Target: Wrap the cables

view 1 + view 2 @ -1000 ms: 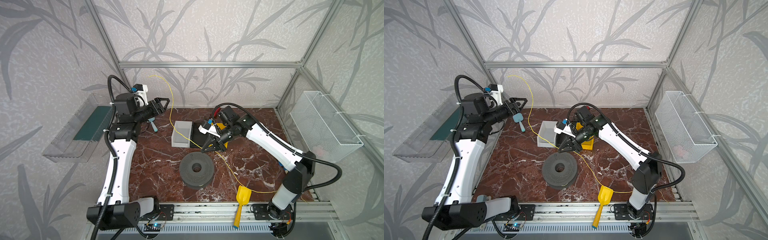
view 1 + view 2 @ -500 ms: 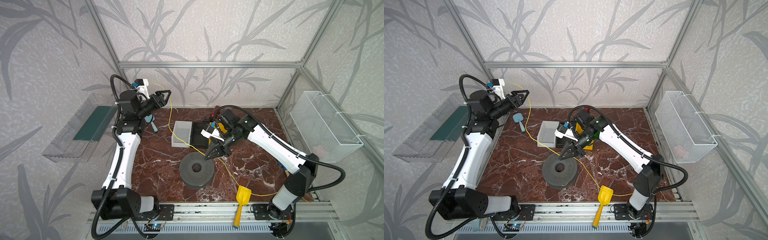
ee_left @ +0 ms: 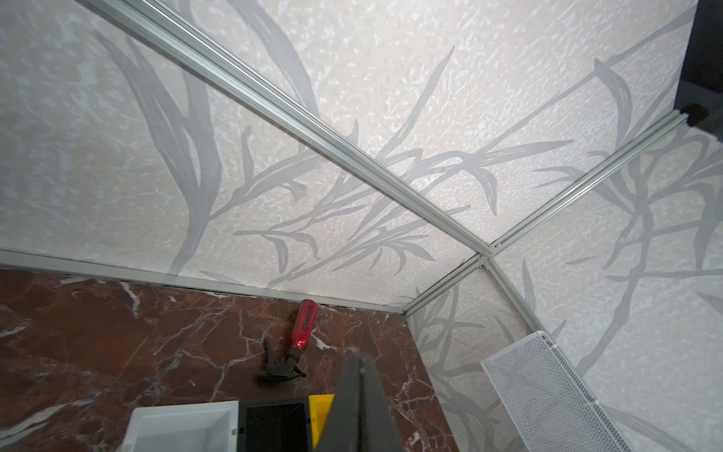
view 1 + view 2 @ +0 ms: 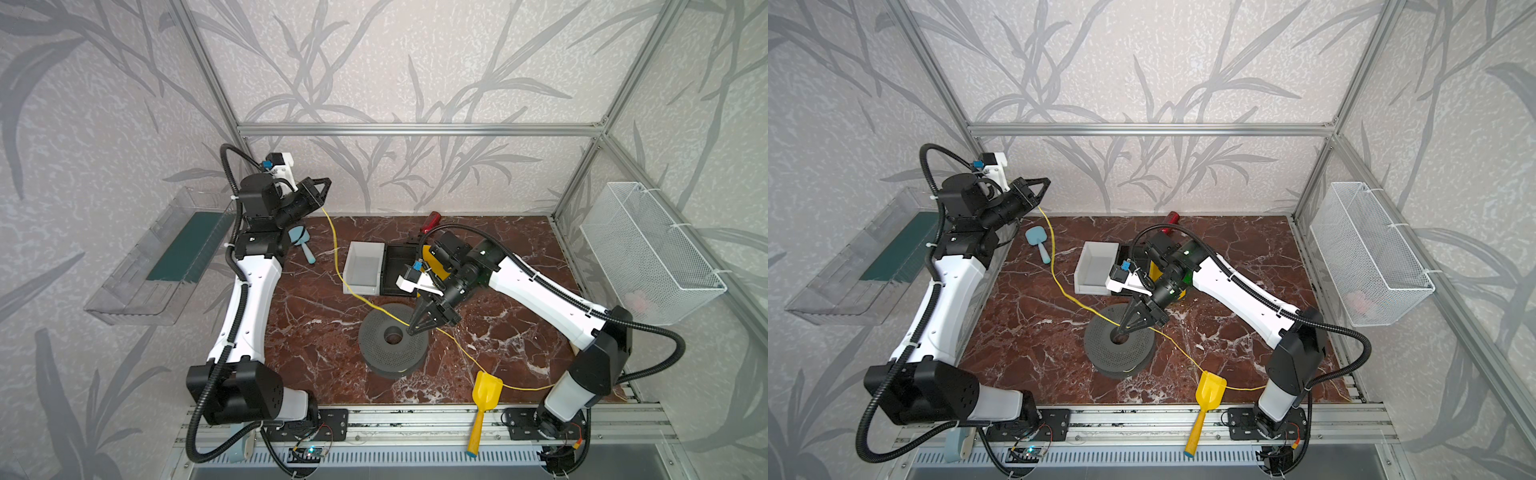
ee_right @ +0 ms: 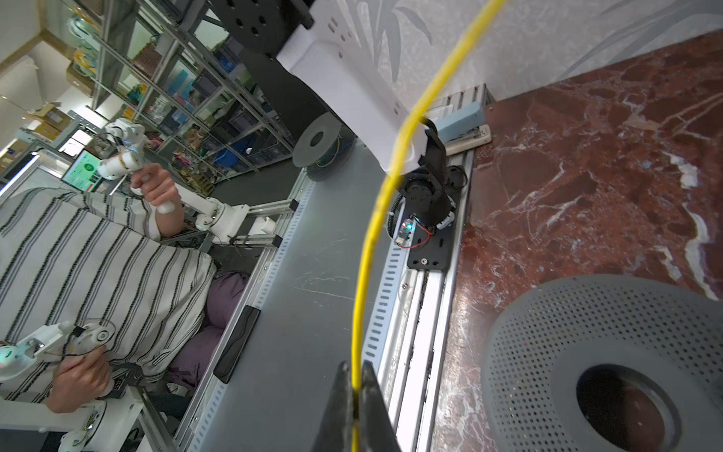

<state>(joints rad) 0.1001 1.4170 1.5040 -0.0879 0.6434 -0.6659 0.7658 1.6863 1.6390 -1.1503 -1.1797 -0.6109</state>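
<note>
My right jaws are clenched on the cable [image 5: 355, 313], the thin yellow wire. They hang high above the grey perforated spool [image 4: 392, 340]. I hold it that high, I judge, so the wire can be laid onto the spool rather than dragged over the counter [image 4: 316, 332]. The right wrist view shows the wire pinched between the very tips. From that pinch one run climbs away to the far left of the spool, off the counter, up to my left jaws, which are raised high and well apart from the spool, near the back wall. Those are closed flat together in the left wrist view. No wire shows between the tips there, so I cannot tell whether they pinch it or merely carry it. Raised like that, they would lift the slack clear for winding. The other run trails from the spool toward the front, passing the yellow shovel [image 4: 488, 392], loose on the counter and not yet wound.
</note>
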